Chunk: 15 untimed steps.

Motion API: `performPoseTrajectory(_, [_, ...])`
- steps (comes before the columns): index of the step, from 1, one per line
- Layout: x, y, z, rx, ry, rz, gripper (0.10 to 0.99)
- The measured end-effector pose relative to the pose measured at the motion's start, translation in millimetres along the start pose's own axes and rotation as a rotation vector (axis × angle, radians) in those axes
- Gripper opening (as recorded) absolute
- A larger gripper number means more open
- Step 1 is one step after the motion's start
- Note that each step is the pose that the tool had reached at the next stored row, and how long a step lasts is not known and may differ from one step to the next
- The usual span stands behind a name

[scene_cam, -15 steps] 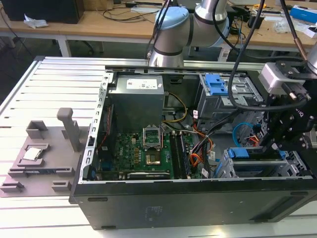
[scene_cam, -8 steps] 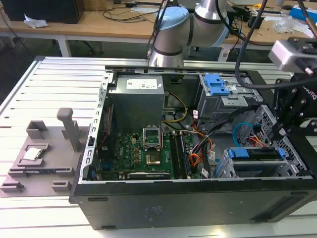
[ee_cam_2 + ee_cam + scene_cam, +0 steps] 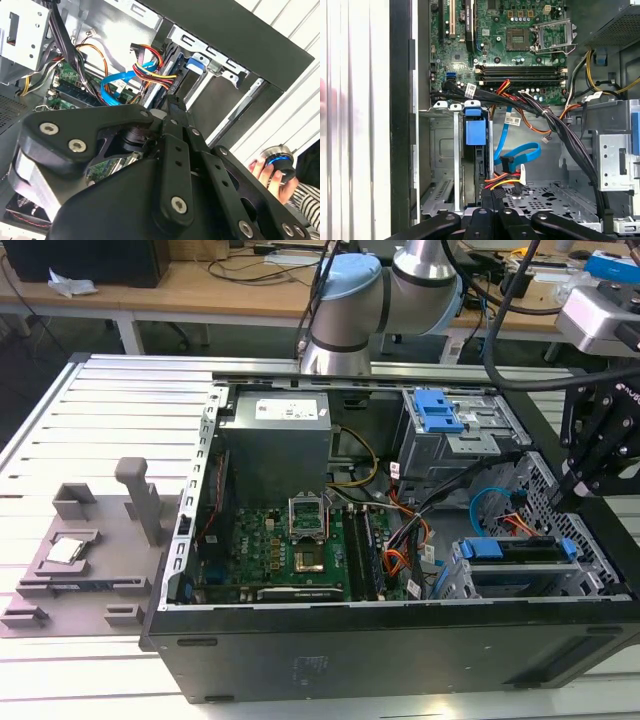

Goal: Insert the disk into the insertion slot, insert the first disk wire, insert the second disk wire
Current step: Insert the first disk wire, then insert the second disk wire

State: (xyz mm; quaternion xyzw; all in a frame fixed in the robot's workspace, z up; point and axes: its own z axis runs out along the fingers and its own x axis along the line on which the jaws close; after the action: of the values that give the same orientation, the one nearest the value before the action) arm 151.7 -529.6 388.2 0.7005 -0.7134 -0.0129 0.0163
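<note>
The disk [image 3: 520, 550] stands on edge in the insertion slot [image 3: 455, 575], in the near corner of the open computer case [image 3: 400, 650] on the exterior view's right. Its blue carrier shows along its upper edge. In the first wrist view the disk [image 3: 475, 132] is seen edge-on between the bay's upright metal strips.

Just beside it, a blue cable [image 3: 520, 152] loops and ends in a dark plug, and a red, yellow and black wire bundle [image 3: 502, 179] ends in another plug close by. I cannot tell whether either plug is seated in the disk.

My tool [image 3: 489, 197] is above and to one side of that bundle. Its fingers lie together, and I cannot tell whether anything is pinched between them. In the exterior view my tool [image 3: 568, 502] hangs over the case's edge, above the disk on the exterior view's right.

Farther in lies the green motherboard [image 3: 300, 540], with the grey power supply [image 3: 275, 440] at the far side. The case rests on a slatted bench [image 3: 100, 420]. A grey fixture [image 3: 90, 550] lies on the exterior view's left.

In the second wrist view a person's hand [image 3: 265, 172] rests on a round knob [image 3: 277, 160] beyond the case.
</note>
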Motion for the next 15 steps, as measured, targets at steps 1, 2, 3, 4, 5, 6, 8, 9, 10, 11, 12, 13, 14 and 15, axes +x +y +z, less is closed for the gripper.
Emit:
performPoseTrajectory(1, [0.0, 0.0, 0.0, 0.000, 0.0000, 0.000, 0.106])
performPoseTrajectory(2, [0.0, 0.0, -0.1, 0.000, 0.0000, 0.000, 0.106])
performPoseTrajectory(3, [0.0, 0.0, -0.1, 0.000, 0.0000, 0.000, 0.106])
performPoseTrajectory(4, [0.0, 0.0, -0.1, 0.000, 0.0000, 0.000, 0.106])
performPoseTrajectory(5, [0.0, 0.0, -0.1, 0.000, 0.0000, 0.000, 0.106])
performPoseTrajectory(6, [0.0, 0.0, -0.2, 0.000, 0.0000, 0.000, 0.106])
performPoseTrajectory(8, [0.0, 0.0, -0.2, 0.000, -0.0001, 0.000, 0.106])
performPoseTrajectory(9, [0.0, 0.0, -0.2, 0.000, 0.0000, 0.000, 0.106])
performPoseTrajectory(10, [0.0, 0.0, -0.2, 0.000, 0.0000, 0.000, 0.106])
performPoseTrajectory(11, [0.0, 0.0, -0.3, 0.000, 0.0000, 0.000, 0.106])
performPoseTrajectory(12, [0.0, 0.0, -0.3, 0.000, 0.0000, 0.000, 0.106])
performPoseTrajectory(13, [0.0, 0.0, -0.4, 0.000, 0.0001, 0.000, 0.169])
performPoseTrajectory(14, [0.0, 0.0, -0.4, 0.000, 0.0000, 0.000, 0.235])
performPoseTrajectory(15, [0.0, 0.0, -0.4, 0.000, 0.0000, 0.000, 0.294])
